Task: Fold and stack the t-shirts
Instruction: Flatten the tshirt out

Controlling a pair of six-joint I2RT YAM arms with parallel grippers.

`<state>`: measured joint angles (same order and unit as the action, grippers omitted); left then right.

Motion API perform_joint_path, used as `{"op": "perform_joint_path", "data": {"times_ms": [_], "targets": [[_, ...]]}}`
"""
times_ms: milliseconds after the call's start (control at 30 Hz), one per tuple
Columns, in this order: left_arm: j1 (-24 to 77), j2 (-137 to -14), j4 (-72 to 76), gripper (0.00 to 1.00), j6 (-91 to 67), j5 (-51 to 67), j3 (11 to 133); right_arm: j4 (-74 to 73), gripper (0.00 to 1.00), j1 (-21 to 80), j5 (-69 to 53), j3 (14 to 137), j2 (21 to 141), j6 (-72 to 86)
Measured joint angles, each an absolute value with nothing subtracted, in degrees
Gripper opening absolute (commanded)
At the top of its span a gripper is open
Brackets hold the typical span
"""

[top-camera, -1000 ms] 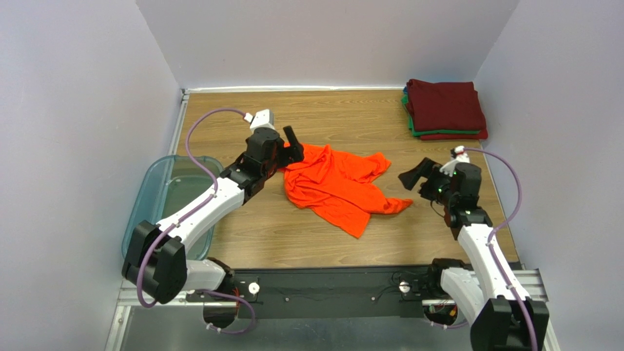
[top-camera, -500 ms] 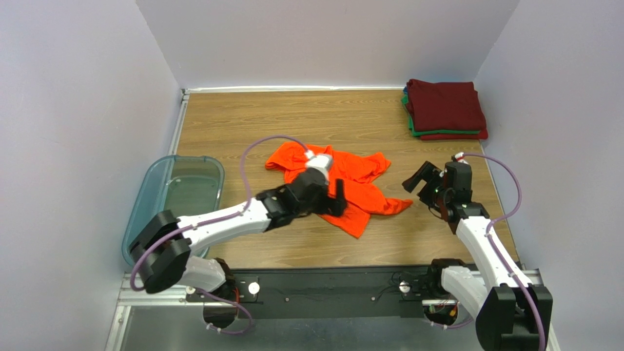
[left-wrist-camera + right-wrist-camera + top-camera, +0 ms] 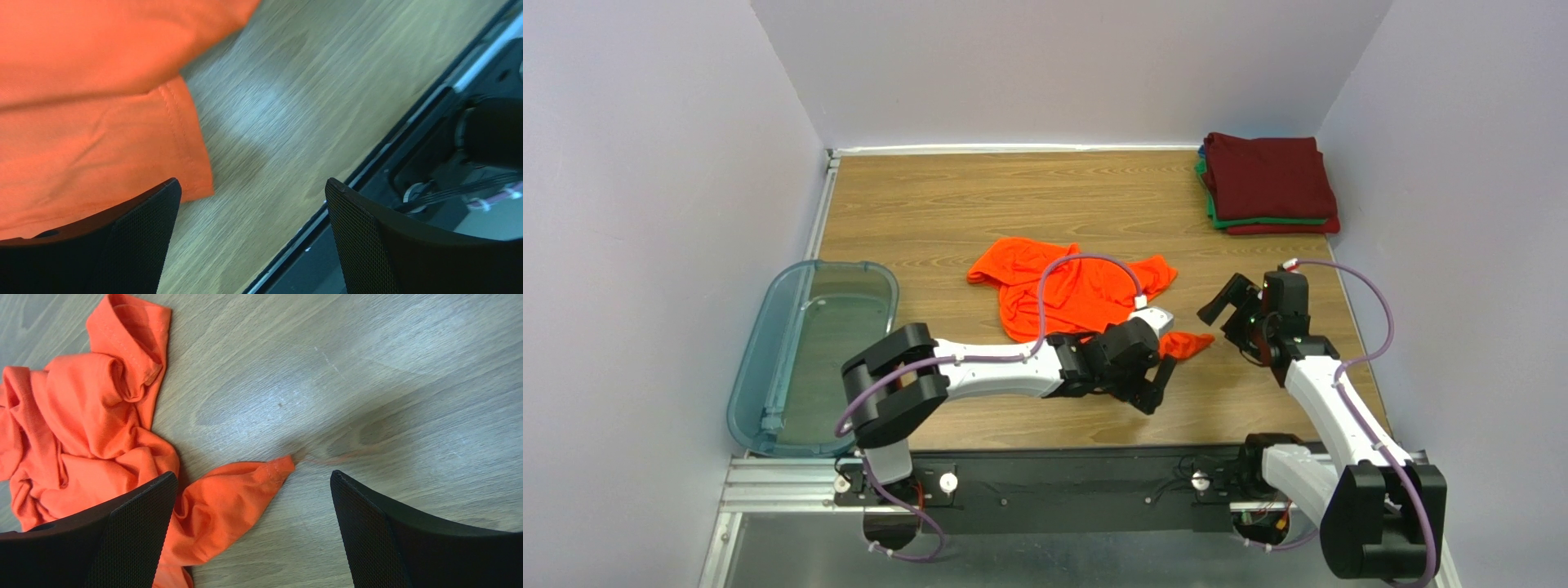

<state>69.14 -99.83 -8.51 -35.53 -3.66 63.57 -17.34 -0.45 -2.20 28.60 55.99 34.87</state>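
The orange t-shirt [image 3: 1063, 284] lies crumpled mid-table. Its near corner [image 3: 273, 470] points right, and a hemmed edge [image 3: 184, 131] shows in the left wrist view. My left gripper [image 3: 1156, 377] hangs open just above the wood at the shirt's near right side, nothing between its fingers [image 3: 251, 182]. One left finger [image 3: 147, 214] overlaps the hem in view. My right gripper [image 3: 1225, 304] is open too [image 3: 255, 475], raised to the right of the shirt's right corner and not holding it. Folded t-shirts, maroon on top of green and red, are stacked [image 3: 1269, 181] at the back right.
A translucent blue-grey bin [image 3: 787, 321] sits at the left edge. The black base rail [image 3: 442, 141] runs just past the table's front edge, close to my left gripper. White walls enclose the table on three sides.
My left arm has swung from the shirt's far left edge across to its near right side. The shirt's left part now lies spread further left. The right gripper shifted slightly.
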Motion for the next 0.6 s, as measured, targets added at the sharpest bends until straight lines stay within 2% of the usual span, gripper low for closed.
{"op": "perform_joint_path", "data": {"times_ms": [200,400,533,600], "targets": [[69.12,-103.33,-13.13,0.86,-36.12,-4.19,64.01,-17.69,1.00,-0.45,-0.60,28.60,56.66,33.95],[69.12,-105.32,-15.84,0.69,-38.24,-7.16,65.32,-17.72,1.00,-0.45,-0.03,28.60,58.48,33.32],[69.12,-107.77,-17.19,0.52,-40.01,-9.80,68.34,-17.76,1.00,-0.45,0.14,28.60,59.59,32.91],[69.10,-108.71,-18.39,0.32,-41.01,-11.27,69.52,-17.76,1.00,-0.45,0.43,28.60,59.75,32.86]]}}
